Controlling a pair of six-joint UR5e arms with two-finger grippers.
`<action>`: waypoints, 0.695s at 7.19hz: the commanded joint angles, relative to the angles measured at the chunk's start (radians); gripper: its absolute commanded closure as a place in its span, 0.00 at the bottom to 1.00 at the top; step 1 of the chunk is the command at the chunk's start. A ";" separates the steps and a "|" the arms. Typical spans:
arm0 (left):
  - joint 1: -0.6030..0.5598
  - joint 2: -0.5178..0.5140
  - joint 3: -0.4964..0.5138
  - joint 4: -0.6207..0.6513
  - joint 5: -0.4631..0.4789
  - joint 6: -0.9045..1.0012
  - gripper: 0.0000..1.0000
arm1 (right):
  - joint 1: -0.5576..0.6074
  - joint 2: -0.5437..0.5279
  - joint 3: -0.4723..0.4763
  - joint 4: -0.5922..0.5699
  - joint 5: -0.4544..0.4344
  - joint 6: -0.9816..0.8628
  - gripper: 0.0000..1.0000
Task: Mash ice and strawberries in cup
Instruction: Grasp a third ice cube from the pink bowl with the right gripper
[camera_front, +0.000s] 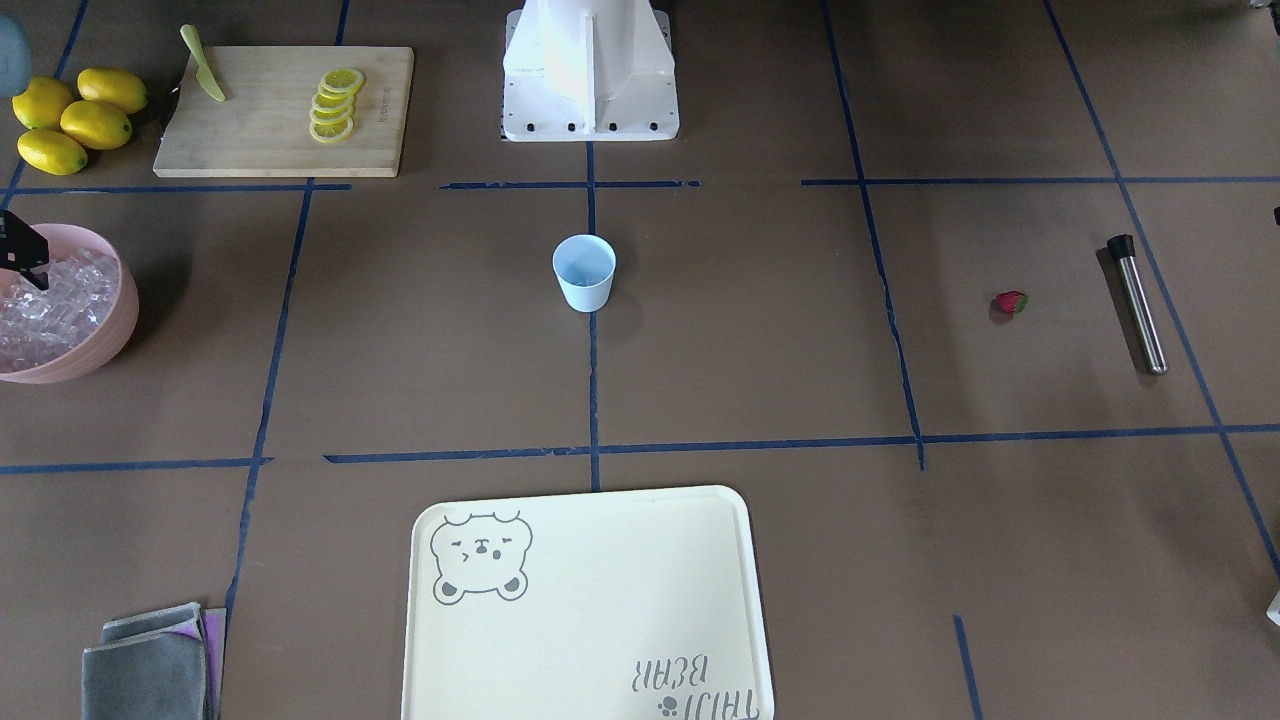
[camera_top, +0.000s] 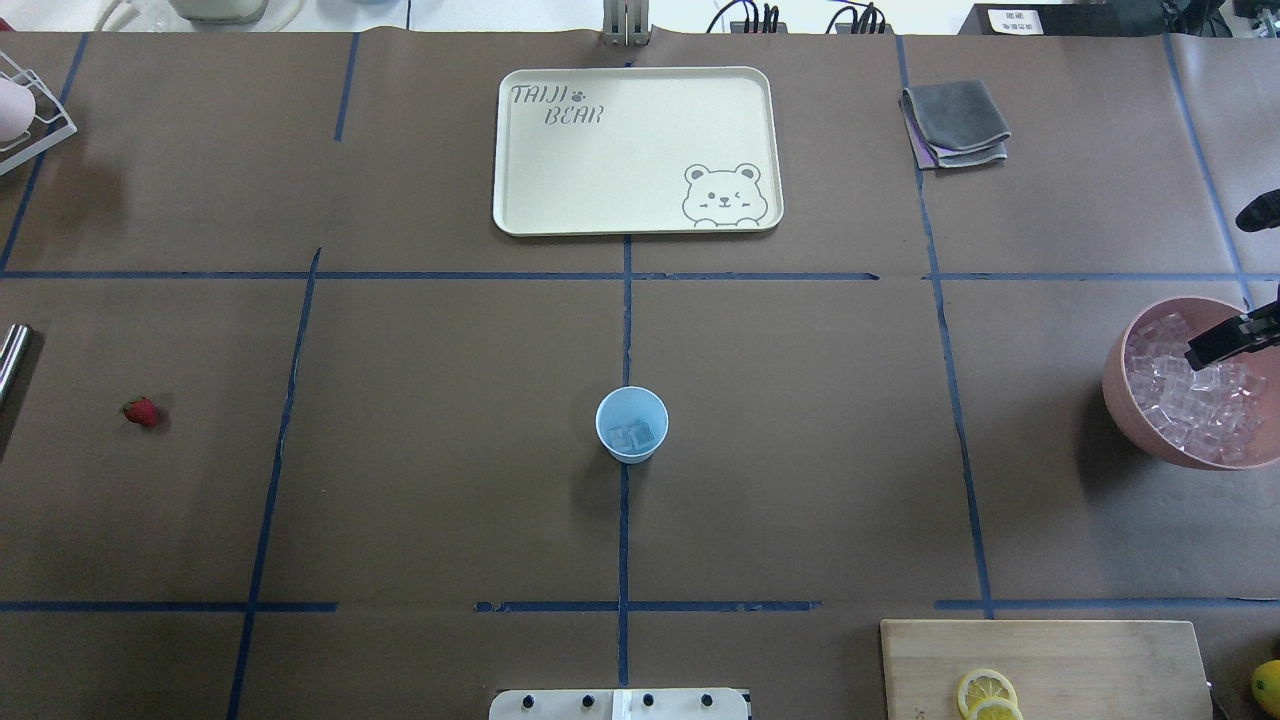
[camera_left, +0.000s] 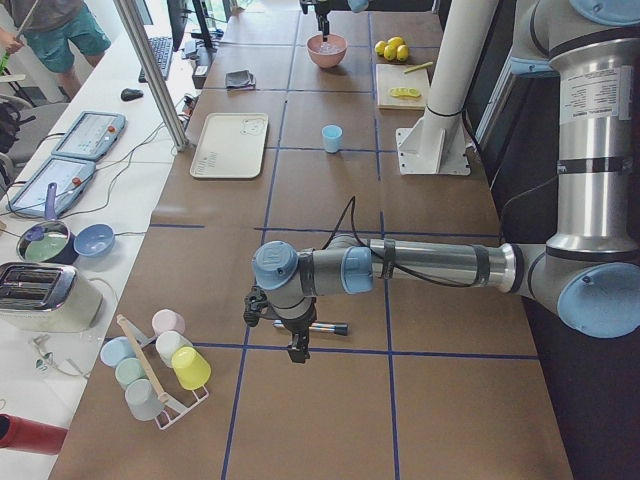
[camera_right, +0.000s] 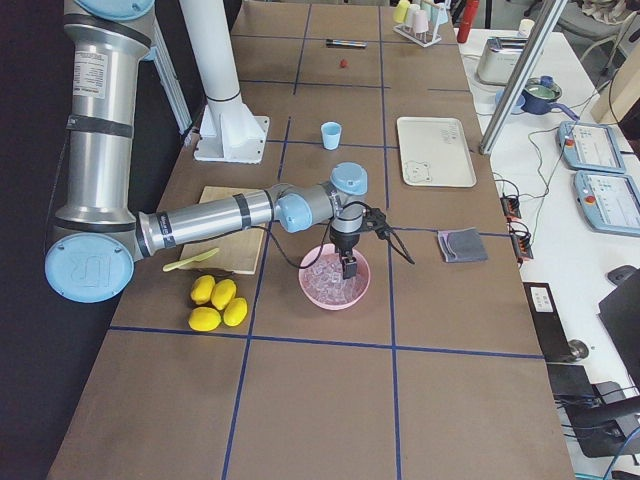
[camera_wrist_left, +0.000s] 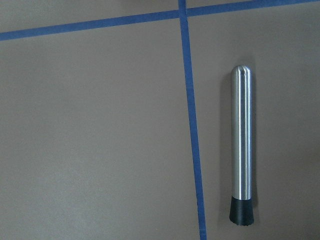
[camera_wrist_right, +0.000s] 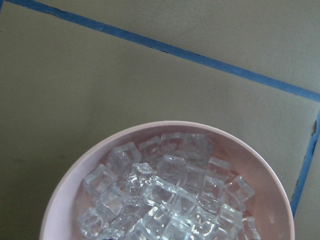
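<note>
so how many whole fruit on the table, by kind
whole lemons: 4
strawberries: 1
total: 5

Ice (camera_top: 633, 436) in cup (camera_front: 584, 292); strawberry (camera_top: 141, 411) left; bowl (camera_top: 1120, 388) right

The right hand (camera_top: 1205, 350) is cut off by the overhead view's edge above the pink bowl (camera_top: 1118, 410), which is also cropped; its finger gap is unreadable. The left hand (camera_left: 298, 350) is outside that view. Overhead, the muddler (camera_top: 9, 358) shows only 1 end.
</note>
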 joint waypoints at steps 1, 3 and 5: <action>0.000 0.000 0.000 0.000 0.000 0.000 0.00 | -0.017 -0.002 -0.017 0.000 -0.001 0.178 0.19; 0.001 -0.002 -0.002 -0.001 0.000 0.000 0.00 | -0.035 -0.002 -0.026 0.000 -0.001 0.254 0.25; 0.000 0.000 -0.005 -0.005 0.000 0.000 0.00 | -0.051 -0.002 -0.037 0.000 -0.007 0.254 0.31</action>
